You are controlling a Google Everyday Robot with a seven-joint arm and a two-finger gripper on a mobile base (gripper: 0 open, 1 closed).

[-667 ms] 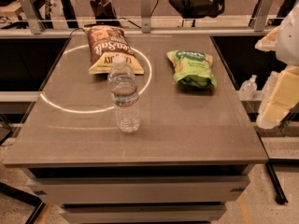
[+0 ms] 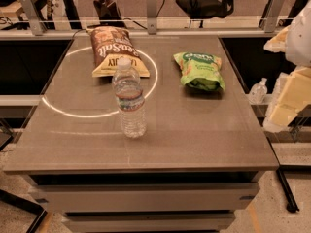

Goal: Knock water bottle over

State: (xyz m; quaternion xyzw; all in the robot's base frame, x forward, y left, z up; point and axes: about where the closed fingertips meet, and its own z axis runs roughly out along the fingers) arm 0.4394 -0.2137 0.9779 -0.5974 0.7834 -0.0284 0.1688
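Note:
The water bottle [image 2: 129, 100] stands upright on the grey table [image 2: 204, 130], left of centre and near the front. It is clear ribbed plastic with a white cap and a pale label band. My gripper [image 2: 286, 103] shows as pale cream arm parts at the right edge of the camera view. It is beyond the table's right side, well apart from the bottle and about level with it.
A brown snack bag [image 2: 114, 50] lies behind the bottle at the back left. A green snack bag [image 2: 200, 71] lies at the back right. A small pump-top bottle [image 2: 258, 91] stands off the table's right side. A railing [image 2: 150, 8] runs along the back.

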